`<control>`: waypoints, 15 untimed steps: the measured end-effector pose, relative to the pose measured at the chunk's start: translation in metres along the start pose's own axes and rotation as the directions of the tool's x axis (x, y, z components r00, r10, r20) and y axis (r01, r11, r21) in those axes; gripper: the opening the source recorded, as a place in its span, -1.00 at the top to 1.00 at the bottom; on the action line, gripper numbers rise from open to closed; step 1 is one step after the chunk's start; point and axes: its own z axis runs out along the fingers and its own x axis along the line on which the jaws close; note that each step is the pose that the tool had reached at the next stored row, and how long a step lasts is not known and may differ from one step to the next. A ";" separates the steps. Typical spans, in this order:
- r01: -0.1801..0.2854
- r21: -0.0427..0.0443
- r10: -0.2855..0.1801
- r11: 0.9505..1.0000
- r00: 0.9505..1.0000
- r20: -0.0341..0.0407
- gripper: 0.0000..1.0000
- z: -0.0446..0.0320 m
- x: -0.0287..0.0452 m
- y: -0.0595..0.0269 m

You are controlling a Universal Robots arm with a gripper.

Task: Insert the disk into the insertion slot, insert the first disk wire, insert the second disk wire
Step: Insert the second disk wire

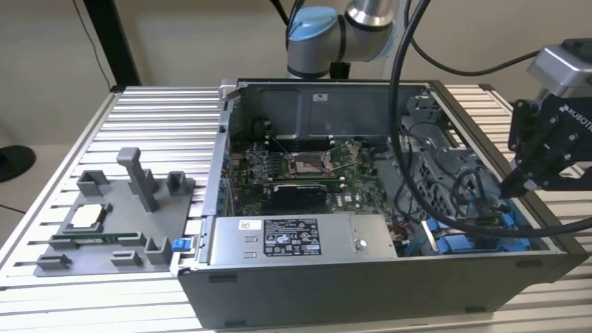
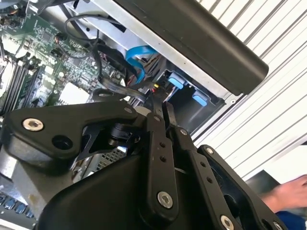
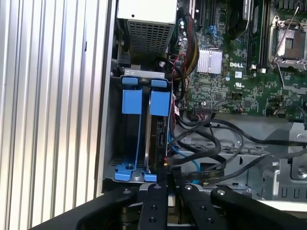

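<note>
We are over the open computer case point(image 1: 370, 277) on the ribbed counter point(image 1: 148, 118), and the pincer point(image 3: 169, 178) hangs at the corner of the case on the exterior view's right. In both wrist views its two black fingers point(image 2: 160, 143) are pressed nearly together, and we see a thin dark connector end pinched between their tips, just beside the black wires point(image 3: 211, 143) looping across the drive cage. Right under those tips sits the insertion slot point(image 3: 129, 139), grey metal with blue rails, and the disk point(image 3: 157, 134) stands edge-on inside it, its blue carrier tabs at the mouth. On the exterior view's left, well apart, the grey fixture tray point(image 1: 111, 229) rests on the counter.
</note>
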 end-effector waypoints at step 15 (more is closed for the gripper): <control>0.000 0.000 0.000 1.000 1.000 0.000 1.00 0.0009 -0.0024 0.0207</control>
